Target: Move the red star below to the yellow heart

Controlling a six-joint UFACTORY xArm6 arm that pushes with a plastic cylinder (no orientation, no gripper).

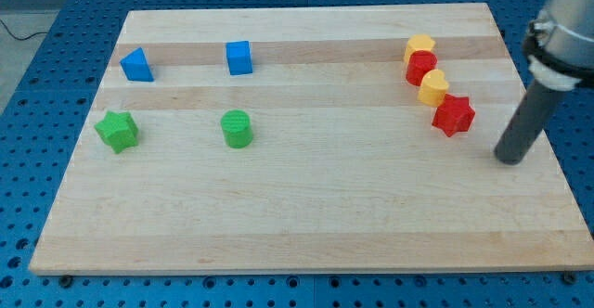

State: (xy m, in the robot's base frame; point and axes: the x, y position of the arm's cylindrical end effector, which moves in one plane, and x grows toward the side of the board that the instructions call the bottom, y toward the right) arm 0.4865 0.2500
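In the camera view, the red star (pixel 453 115) lies touching what is probably the yellow heart (pixel 433 86), at its lower right. My tip (pixel 510 159), a bare rod with no claw, stands apart at the star's right, apparently approaching. A leftward nudge is called for; the board's right edge (pixel 548 150) is near, and bare wood lies below.
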